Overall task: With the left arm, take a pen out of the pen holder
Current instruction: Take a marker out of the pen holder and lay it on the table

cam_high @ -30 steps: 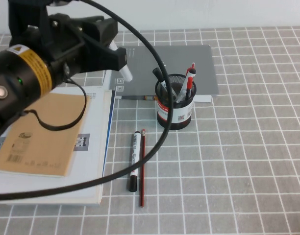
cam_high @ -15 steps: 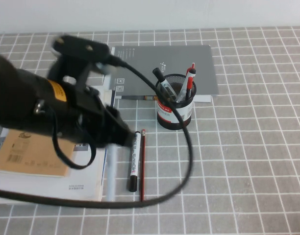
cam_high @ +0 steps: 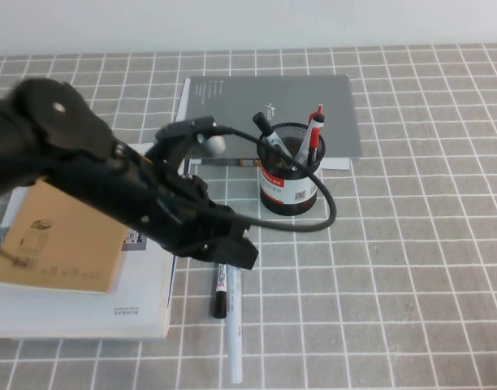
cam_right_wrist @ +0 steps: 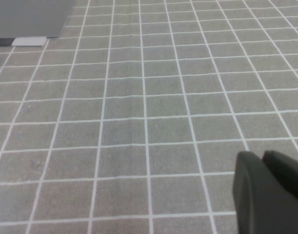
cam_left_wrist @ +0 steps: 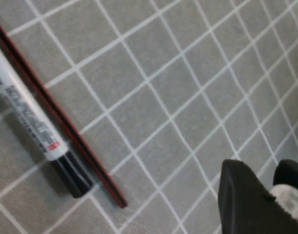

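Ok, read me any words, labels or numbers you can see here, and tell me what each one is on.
Nothing can be read clearly.
Pen holder label, red and white: too small.
Marker print: blurred.
Tan notebook logo and barcode: too small.
Grey book white mark: too small.
Left gripper, low beside the marker, holding the white pen: no text.
Right gripper, over the tiled table: no text.

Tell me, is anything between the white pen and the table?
Possibly. The left gripper holds the white pen over the red pencil, beside the marker, so it may land on them. The right gripper hangs over the table.
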Available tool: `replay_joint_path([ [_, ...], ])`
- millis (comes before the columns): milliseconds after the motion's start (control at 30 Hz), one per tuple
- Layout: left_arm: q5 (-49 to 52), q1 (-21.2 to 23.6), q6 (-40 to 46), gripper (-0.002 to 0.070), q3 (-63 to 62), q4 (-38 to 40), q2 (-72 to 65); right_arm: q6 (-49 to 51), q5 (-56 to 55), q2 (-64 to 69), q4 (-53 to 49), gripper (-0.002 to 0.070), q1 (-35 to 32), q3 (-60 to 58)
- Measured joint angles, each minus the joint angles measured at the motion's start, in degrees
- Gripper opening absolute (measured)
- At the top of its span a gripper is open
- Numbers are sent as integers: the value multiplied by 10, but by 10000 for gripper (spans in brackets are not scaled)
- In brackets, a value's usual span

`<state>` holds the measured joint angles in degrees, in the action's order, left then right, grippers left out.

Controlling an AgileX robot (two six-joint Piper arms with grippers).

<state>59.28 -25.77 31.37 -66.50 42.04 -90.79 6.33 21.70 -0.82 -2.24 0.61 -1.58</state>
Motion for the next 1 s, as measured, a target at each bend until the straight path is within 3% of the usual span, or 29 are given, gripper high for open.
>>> replay_joint_path([
  [267,-114,3,-86,101,-15,-79,-84,0,0,0,0,-13,0,0],
  [700,-258,8,-143,101,-49,-112,-138,0,0,0,1,-13,0,0],
  [1000,-304,9,-204,108,-52,-149,-163,0,0,0,1,-13,0,0],
])
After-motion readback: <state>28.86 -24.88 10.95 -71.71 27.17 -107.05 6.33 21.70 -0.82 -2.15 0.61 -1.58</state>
